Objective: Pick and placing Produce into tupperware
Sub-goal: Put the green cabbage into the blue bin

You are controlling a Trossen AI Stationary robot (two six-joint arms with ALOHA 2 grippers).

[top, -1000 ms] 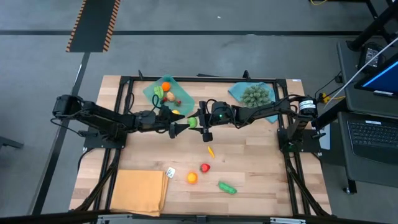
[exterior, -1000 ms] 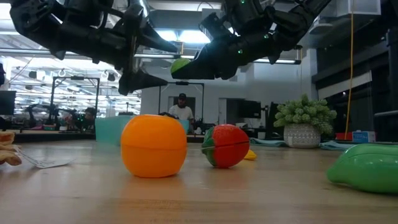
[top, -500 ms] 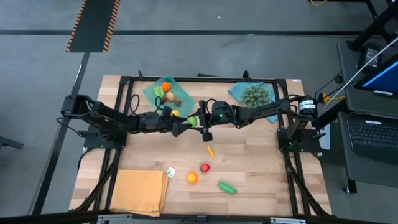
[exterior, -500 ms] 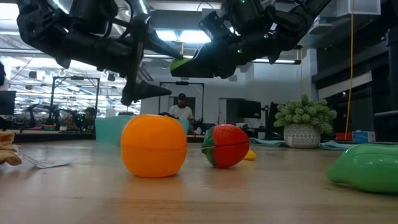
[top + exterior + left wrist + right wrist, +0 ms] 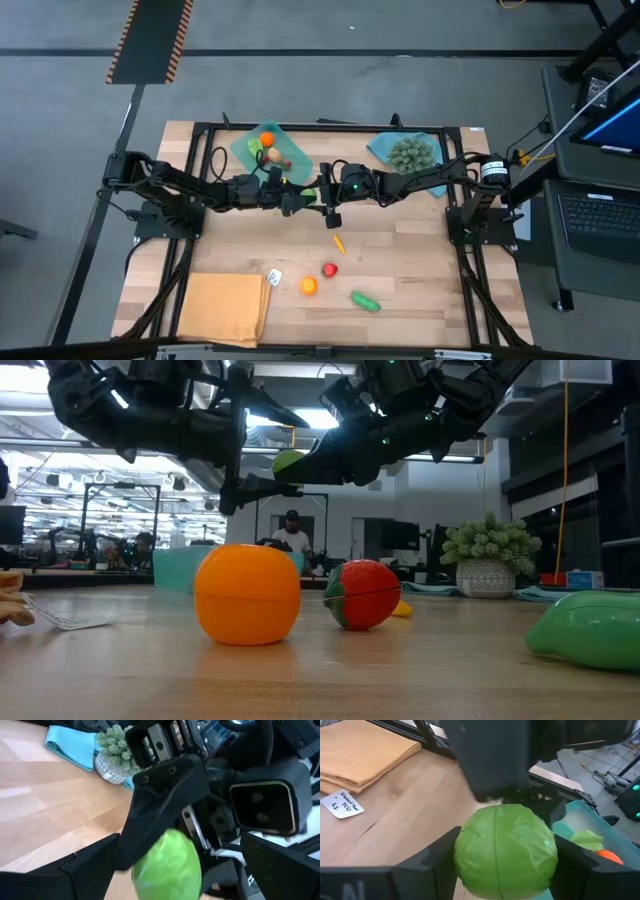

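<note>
Table (image 5: 400, 255) was pale wood, matt, visible grain. Green ball (image 5: 505, 851), orange ball (image 5: 247, 595) and red fruit (image 5: 363, 594) looked like smooth plastic with slight sheen; tray (image 5: 243, 148) translucent plastic. Mat (image 5: 224, 307) was woven cloth, both grippers matt black.

A pale wooden counter (image 5: 400, 255) carries a teal tupperware tray (image 5: 243, 148) and a blue cloth (image 5: 380, 148) at the far edge, a folded tan cloth (image 5: 222, 307) and a white label (image 5: 274, 277) near the front, with an orange (image 5: 308, 286), a red fruit (image 5: 330, 269), a green pepper (image 5: 365, 300) and a small yellow piece (image 5: 339, 243) loose between
</note>
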